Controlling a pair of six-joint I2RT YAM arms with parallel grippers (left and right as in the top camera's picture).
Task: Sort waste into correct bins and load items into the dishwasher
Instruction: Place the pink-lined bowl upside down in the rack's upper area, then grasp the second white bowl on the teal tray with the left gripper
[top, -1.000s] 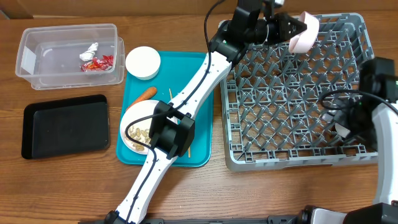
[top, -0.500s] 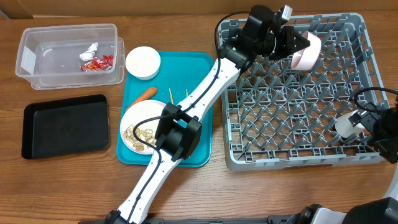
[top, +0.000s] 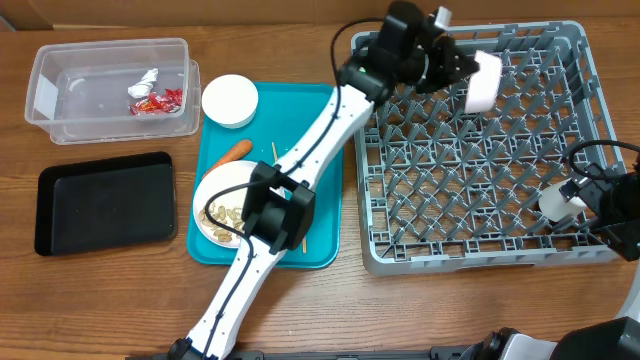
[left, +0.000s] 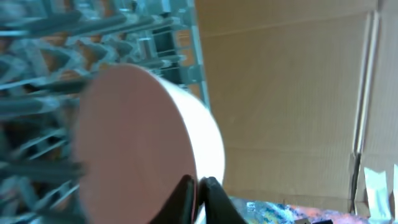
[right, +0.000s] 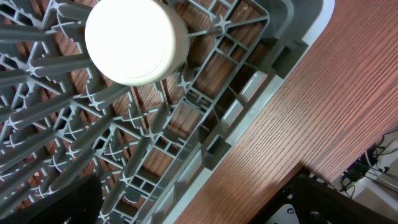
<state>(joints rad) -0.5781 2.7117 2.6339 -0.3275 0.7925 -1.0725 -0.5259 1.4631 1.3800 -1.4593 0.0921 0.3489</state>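
**Loading stage, one bowl in hand.** The left tool (top: 460, 70), extended over the teal tray (top: 325, 230) to the far rows of the grey dish rack (top: 470, 262), is pinched together on the rim of a white bowl (top: 482, 82). In the wrist view both fingertips (left: 185, 196) nip the thin edge. The bowl stands on edge and appears from above as a narrow oval. Its long axis runs near to far with a slight slant, and it lies just right of the tool, directly over the upright pegs. Whether its lower edge touches the pegs cannot be told. Release probably depends on that edge finding a gap between peg rows. The right tool (top: 592, 205), jaws wide apart and empty, sits at the rack's near right corner, just beside a white cup (right: 137, 40) seated among the pegs. The left arm is much the nearer to the bowl
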